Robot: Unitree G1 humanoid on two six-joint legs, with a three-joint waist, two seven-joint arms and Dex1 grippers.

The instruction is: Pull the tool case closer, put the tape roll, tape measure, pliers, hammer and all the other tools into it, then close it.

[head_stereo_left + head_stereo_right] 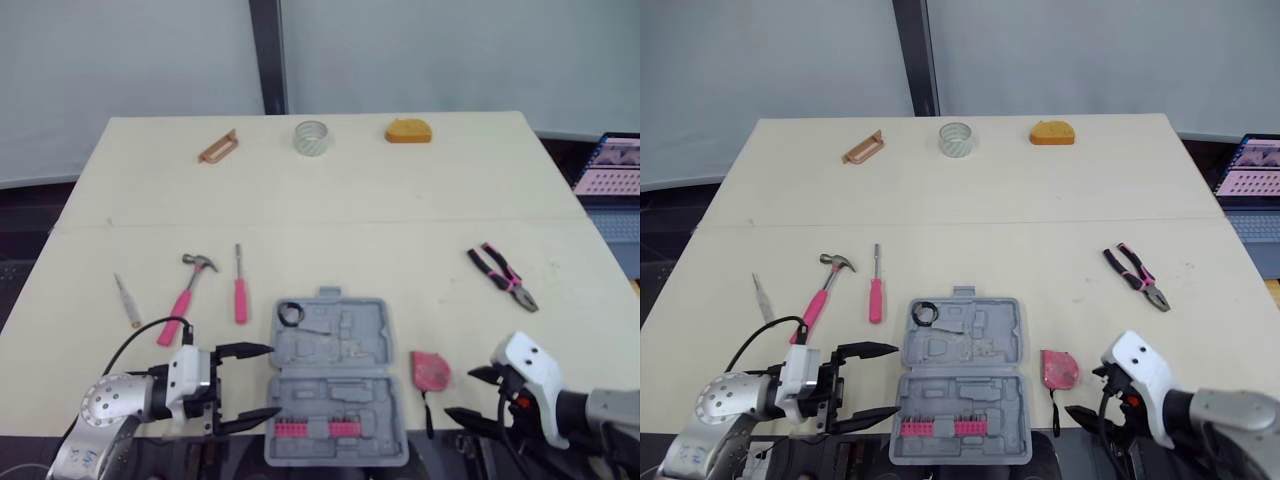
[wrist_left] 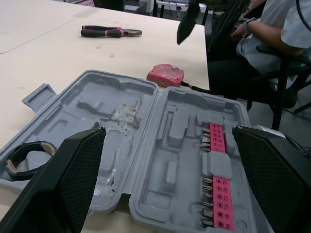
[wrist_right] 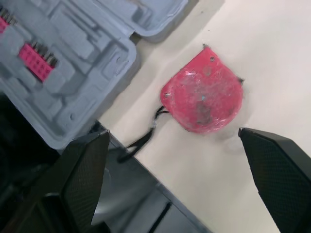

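red tape measure [image 1: 431,371] lies on the table just right of the open tool case [image 1: 335,345], straight ahead of the right gripper [image 1: 461,392], fingers spread wide; right arm nearer. left gripper [image 1: 272,380] also spread, at the case's left edge.

Red tape measure [image 3: 205,94] nr open tool case [image 3: 92,53].

The left pincer [image 1: 262,381] hangs over the near edge of the surface [image 1: 400,200], left of its middle, black fingers spread wide and pointing toward the right edge. The right pincer [image 1: 462,392] sits by the same edge toward the near right corner, fingers wide apart and pointing left; the left pincer lies nearly level, the right tilts down
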